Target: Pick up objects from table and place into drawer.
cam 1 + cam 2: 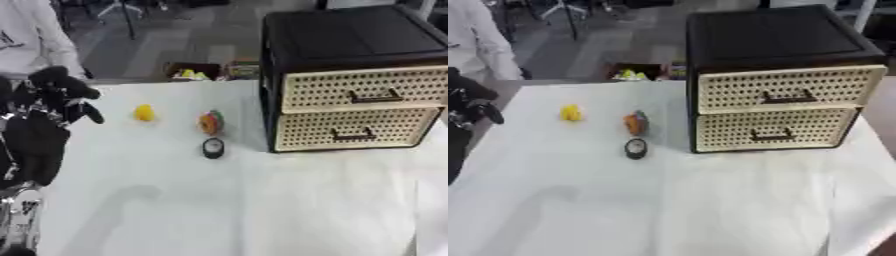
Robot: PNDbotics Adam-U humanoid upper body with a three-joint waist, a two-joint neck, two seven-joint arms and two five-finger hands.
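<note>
Three small things lie on the white table (262,200): a yellow object (144,113) at the left, an orange and green round object (210,122) in the middle, and a black disc with a pale face (213,148) just in front of it. A black drawer unit (354,80) with two cream perforated drawer fronts stands at the right, and both drawers are closed. My left hand (61,92) hangs at the left edge with its black fingers curled and nothing in them, well left of the yellow object. My right hand shows in no view.
A dark box (194,71) with yellow and green items sits beyond the table's far edge. A person in a white top (31,35) stands at the far left. The table's front half lies bare in front of the drawer unit.
</note>
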